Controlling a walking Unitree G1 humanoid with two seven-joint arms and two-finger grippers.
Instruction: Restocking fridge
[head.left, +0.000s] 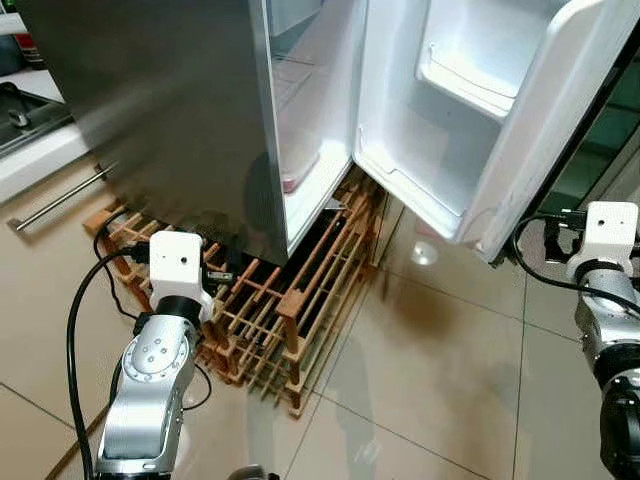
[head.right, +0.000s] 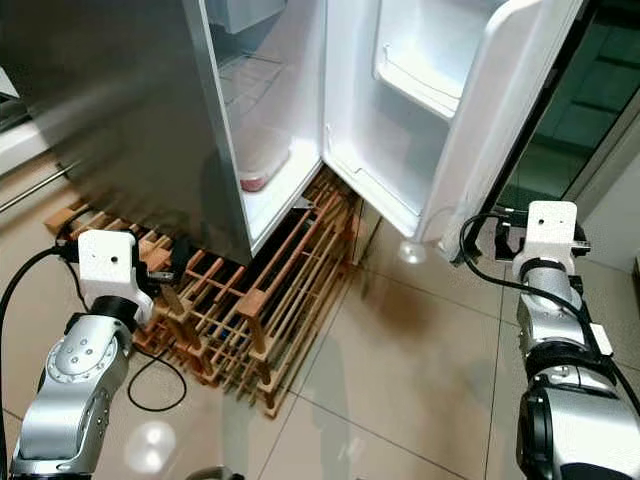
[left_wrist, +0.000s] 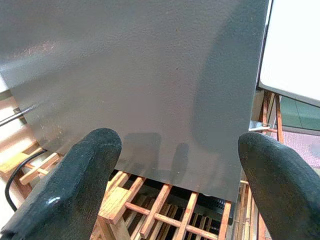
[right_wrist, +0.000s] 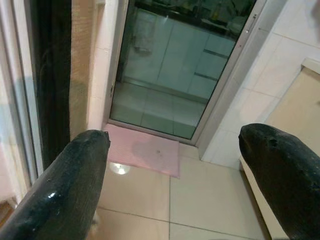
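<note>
Tiled floor (head.left: 440, 350), wooden rack (head.left: 290, 310) under open fridge (head.left: 320, 120); lidded container (head.right: 262, 168) on lowest shelf. Left tool (left_wrist: 175, 165), right tool (right_wrist: 175, 165): both spread, empty.

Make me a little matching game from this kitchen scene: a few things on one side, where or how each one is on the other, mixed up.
Things:
1. fridge door
2. wooden rack
3. pink-lidded container
4. pink mat

Places or states:
A. on the floor under the fridge
B. swung open, shelves bare
C. on the tiles before a glass door
D. low inside the fridge

Pairs: 1-B, 2-A, 3-D, 4-C
</note>
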